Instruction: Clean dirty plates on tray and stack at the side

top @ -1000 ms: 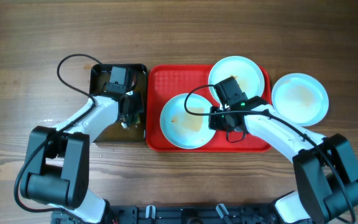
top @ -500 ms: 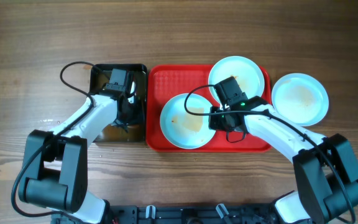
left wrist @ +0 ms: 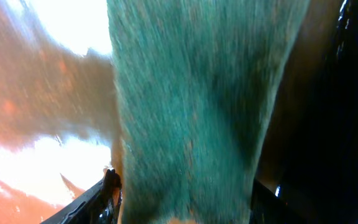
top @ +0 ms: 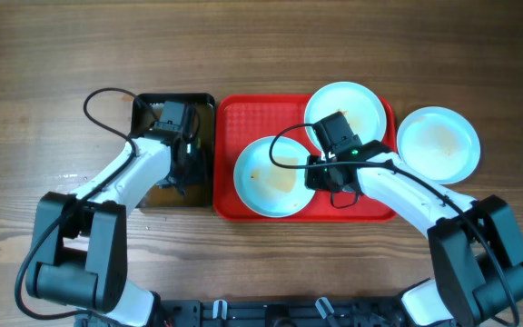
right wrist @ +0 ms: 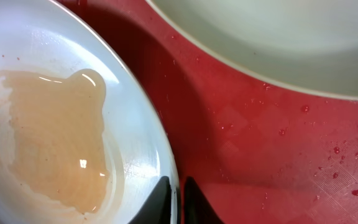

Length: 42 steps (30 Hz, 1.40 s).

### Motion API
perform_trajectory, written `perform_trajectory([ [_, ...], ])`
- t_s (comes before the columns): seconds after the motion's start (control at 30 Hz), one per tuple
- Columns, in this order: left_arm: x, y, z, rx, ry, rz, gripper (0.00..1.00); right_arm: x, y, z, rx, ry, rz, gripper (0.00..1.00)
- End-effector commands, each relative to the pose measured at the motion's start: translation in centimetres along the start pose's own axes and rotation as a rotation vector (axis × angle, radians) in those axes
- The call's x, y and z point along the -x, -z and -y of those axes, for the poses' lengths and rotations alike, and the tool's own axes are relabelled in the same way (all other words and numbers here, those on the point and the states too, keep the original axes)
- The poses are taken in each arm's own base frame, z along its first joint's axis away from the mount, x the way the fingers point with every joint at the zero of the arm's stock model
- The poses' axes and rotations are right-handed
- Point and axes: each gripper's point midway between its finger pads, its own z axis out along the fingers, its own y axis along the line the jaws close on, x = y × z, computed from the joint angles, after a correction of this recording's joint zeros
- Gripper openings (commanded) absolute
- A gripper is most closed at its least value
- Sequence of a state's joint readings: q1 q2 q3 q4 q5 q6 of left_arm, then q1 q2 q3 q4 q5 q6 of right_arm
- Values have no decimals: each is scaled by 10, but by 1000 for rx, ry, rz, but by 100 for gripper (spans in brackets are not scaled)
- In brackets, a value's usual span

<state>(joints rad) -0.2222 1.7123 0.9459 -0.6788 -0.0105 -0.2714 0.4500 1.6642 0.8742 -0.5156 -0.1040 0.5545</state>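
Observation:
The red tray (top: 230,113) carries two of the pale plates. The near one (top: 266,177) holds a puddle of orange-brown liquid (right wrist: 48,130). My right gripper (top: 313,173) (right wrist: 178,186) is shut on this plate's (right wrist: 135,124) right rim, one finger inside and one outside. The far plate (top: 345,109) (right wrist: 272,37) lies at the tray's back right corner. A third plate (top: 438,143) rests on the table to the right of the tray. My left gripper (top: 182,171) (left wrist: 182,196) is down in the black basin (top: 148,107), jaws apart, with the green sponge (left wrist: 191,93) filling the gap between them.
Brownish water (left wrist: 36,124) fills the basin beside the sponge. The red tray floor (right wrist: 272,149) shows wet drops. The basin stands against the tray's left side, with brown wooden table (top: 44,54) all round.
My left gripper's jaws have spread apart around the sponge and the arm has shifted slightly in the basin. The right arm and the plates have not moved.

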Motion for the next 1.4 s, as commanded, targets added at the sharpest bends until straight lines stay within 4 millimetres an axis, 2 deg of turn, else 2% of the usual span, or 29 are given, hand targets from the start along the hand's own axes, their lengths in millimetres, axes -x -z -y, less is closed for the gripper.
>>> perform_trajectory([
  [0.0,-4,9,10,-63,1,-23,58,0,1,-3,11,7,0,13],
  [0.07,-7,9,9,-58,1,-34,58,-2,-4,-1,5,5,-14,11],
  [0.13,-7,9,9,-59,1,-34,61,-3,-5,-2,12,6,-20,4],
  [0.23,-6,9,9,-59,1,-32,61,-1,-3,-7,33,55,-14,4],
  [0.3,-6,9,9,-59,1,-32,62,5,5,-9,39,98,19,4],
  [0.43,-7,9,9,-58,1,-34,62,33,49,-10,10,176,205,4],
  [0.53,-6,9,9,-60,1,-29,62,39,71,-1,-43,198,275,4],
  [0.7,-3,9,10,-63,0,-19,62,28,70,6,-67,218,229,4],
  [0.83,-3,9,10,-63,0,-19,62,45,75,4,-78,207,308,4],
  [0.9,-3,9,10,-63,0,-19,62,46,75,3,-65,154,317,4],
  [0.97,-3,9,10,-63,0,-19,62,37,72,1,-47,165,272,4],
  [1.03,-3,9,10,-63,0,-19,62,10,67,-9,28,344,149,4],
  [1.1,-3,9,10,-63,0,-19,62,1,65,3,-18,324,108,5],
  [1.2,-3,9,10,-63,0,-19,62,19,68,6,-56,206,189,4],
  [1.27,-3,9,10,-63,0,-20,62,31,71,-10,34,85,238,4],
  [1.33,-3,9,10,-63,0,-20,61,29,73,-30,142,99,222,4],
  [1.37,-3,9,10,-63,0,-19,61,27,72,-31,149,100,209,4],
])
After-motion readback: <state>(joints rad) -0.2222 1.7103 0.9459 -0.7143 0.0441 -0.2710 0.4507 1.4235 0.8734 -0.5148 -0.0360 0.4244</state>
